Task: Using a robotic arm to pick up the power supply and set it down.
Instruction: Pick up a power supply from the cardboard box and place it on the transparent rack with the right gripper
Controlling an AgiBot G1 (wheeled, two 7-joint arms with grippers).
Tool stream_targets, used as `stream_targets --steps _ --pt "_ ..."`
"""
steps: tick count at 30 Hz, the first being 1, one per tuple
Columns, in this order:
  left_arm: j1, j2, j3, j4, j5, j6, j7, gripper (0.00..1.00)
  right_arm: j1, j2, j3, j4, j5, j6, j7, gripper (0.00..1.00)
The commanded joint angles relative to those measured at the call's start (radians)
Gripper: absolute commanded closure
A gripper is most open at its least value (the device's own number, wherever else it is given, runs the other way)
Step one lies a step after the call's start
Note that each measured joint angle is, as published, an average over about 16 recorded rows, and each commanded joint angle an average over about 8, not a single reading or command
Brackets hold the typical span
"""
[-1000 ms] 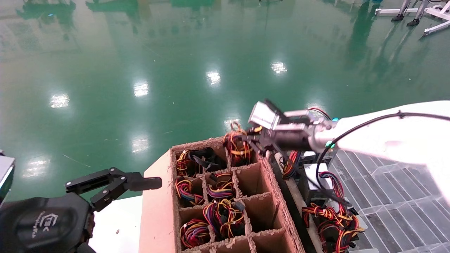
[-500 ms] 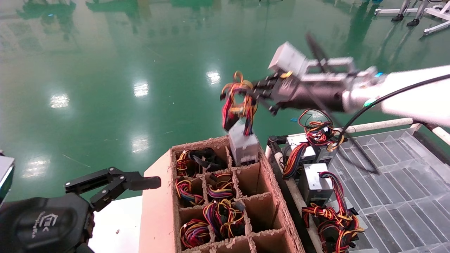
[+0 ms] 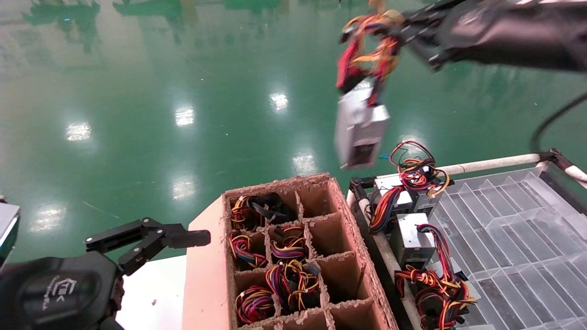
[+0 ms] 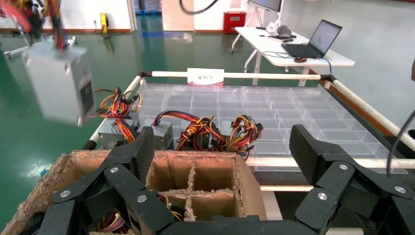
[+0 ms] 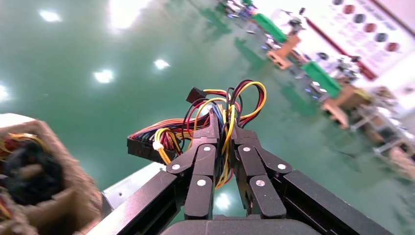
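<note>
At the far left, the left gripper [image 3: 151, 240] sits low beside a cardboard box, parked, its black fingers spread apart and holding nothing. Just to its right, the divided cardboard box [image 3: 206, 256] stands with its cells open upward; several cells hold bundles of coloured wire, while the far right-hand cells are bare. Above and to the right of the box, the power supply [image 3: 358, 126] hangs in mid-air, a small grey metal case dangling tilted below its looped wires [image 3: 367, 50]. The right gripper [image 3: 406, 30], at the top right, has its fingers pinched together on those wires, not on the case itself.

The step in hand looks like the carry: the unit is clear of the box and not yet set down. The next move likely calls for swinging it rightward and lowering it gently, since a load hung by its wires may sway.

Farther right, a clear compartmented tray [image 3: 504, 238] lies flat, with other grey units and wire bundles [image 3: 412, 183] along its near edge. Beyond everything stretches a glossy green floor [image 3: 183, 91] reflecting ceiling lights; the left wrist view shows a white table with a laptop [image 4: 318, 39] in the room.
</note>
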Motion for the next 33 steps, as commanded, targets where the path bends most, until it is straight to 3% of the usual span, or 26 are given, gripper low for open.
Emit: stream_targets --steps 1,11,18,33 --pt "0.0 0.0 0.0 0.0 0.0 0.0 0.0 0.0 0.014 0.036 0.008 0.03 -0.005 -0.003 0.028 1.0" --pt "0.0 0.0 0.0 0.0 0.0 0.0 0.0 0.0 0.121 0.173 0.007 0.01 -0.08 -0.074 0.029 1.0" --pt "0.0 0.0 0.0 0.0 0.0 0.0 0.0 0.0 0.122 0.237 -0.006 -0.046 -0.105 -0.126 -0.01 1.0" --pt "0.0 0.0 0.001 0.0 0.0 0.0 0.0 0.0 0.03 0.233 -0.053 -0.14 -0.135 -0.16 -0.09 1.0"
